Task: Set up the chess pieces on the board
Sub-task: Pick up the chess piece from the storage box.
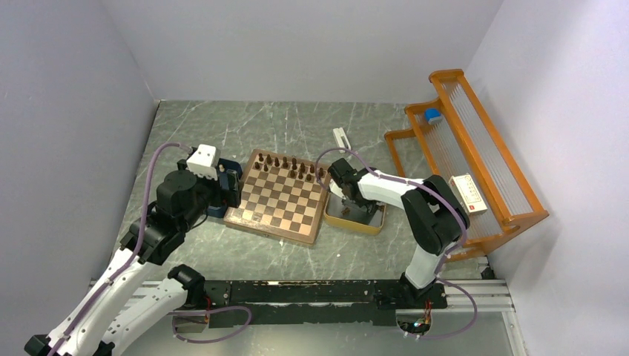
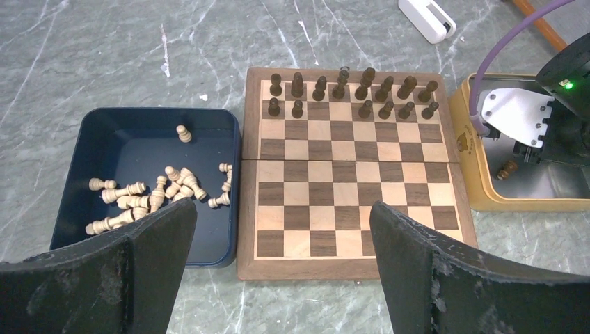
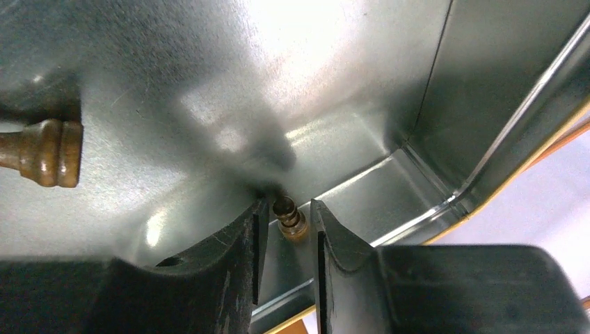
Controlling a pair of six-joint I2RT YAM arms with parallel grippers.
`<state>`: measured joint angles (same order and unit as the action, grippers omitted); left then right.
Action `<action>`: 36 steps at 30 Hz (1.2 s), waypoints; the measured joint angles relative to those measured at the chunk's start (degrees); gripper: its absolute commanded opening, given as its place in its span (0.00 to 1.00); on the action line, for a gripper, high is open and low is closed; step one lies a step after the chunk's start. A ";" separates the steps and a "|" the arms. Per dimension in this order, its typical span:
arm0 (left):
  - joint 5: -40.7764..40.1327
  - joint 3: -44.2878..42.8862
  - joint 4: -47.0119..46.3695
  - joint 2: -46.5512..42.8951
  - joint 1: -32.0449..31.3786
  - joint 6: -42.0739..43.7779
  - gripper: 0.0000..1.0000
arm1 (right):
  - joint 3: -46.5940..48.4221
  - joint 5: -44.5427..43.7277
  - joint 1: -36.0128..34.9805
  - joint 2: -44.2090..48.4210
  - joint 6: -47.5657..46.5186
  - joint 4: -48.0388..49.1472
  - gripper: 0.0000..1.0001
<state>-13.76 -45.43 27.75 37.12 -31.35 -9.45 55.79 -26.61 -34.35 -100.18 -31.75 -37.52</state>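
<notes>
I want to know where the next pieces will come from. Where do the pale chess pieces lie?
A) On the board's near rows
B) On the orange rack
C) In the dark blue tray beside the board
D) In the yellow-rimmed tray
C: the pale pieces lie heaped in the dark blue tray beside the board, where only dark pieces stand.

A navy tray (image 2: 132, 149) sat on the grey marbled table (image 2: 104, 56), a yellow-rimmed metal tray (image 2: 465, 160) further right. Behind were a white block (image 2: 426, 15), perhaps a plug, and an orange rack (image 1: 445, 76) holding a white box (image 1: 468, 193).
</notes>
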 measured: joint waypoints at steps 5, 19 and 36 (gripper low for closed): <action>-0.20 0.00 0.00 -0.24 0.00 0.00 0.99 | 0.26 0.04 0.00 -0.35 -0.02 0.35 0.26; -0.28 0.00 0.02 -0.50 -0.04 0.00 0.99 | -0.15 0.85 0.00 -0.17 -0.22 0.94 0.10; -1.09 0.00 0.04 -0.63 -0.04 -0.52 0.99 | 4.48 6.08 -0.07 7.96 1.36 -4.00 0.03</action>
<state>-14.85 -45.43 27.79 36.49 -31.40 -9.98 60.27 -20.53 -34.41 -92.23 -30.39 -41.52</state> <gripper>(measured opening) 0.988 0.150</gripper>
